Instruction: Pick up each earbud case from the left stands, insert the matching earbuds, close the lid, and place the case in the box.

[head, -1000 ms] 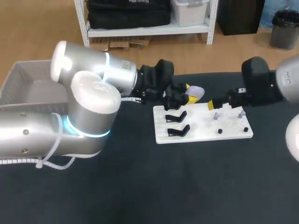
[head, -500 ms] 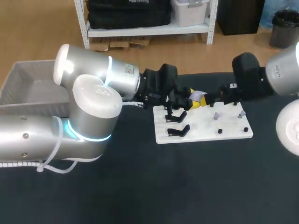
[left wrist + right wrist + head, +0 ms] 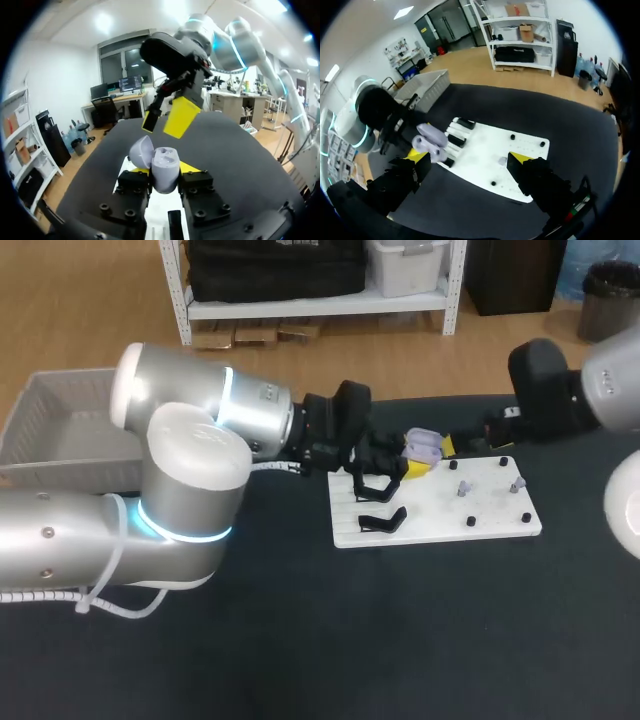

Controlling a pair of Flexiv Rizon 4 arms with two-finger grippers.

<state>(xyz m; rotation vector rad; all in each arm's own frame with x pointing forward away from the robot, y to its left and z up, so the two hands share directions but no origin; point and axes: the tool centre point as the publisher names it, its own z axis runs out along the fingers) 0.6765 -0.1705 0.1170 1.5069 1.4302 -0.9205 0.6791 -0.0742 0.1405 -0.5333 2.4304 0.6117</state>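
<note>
Left gripper: pinches the lilac case from both sides between its yellow tips. Lid open, tipped to one side; pale inside on show.

Head view: case held in the air over about the middle of the white board's far edge, just past the three black stands. All three stands bare.

Right gripper: jaws spread wide, holding nothing. Sits just beyond the case, near it but apart; in the left wrist view hangs above and ahead of the case, with a gap between them. In the right wrist view, case ahead of and beside the one yellow finger, not between the two.

On the board's right half: two small lilac earbuds upright on their spots, well apart from the case; black pegs near the front edge.

Grey box at the table's far left, partly behind the left arm. Contents: cannot tell.

Board flat on the dark table.
</note>
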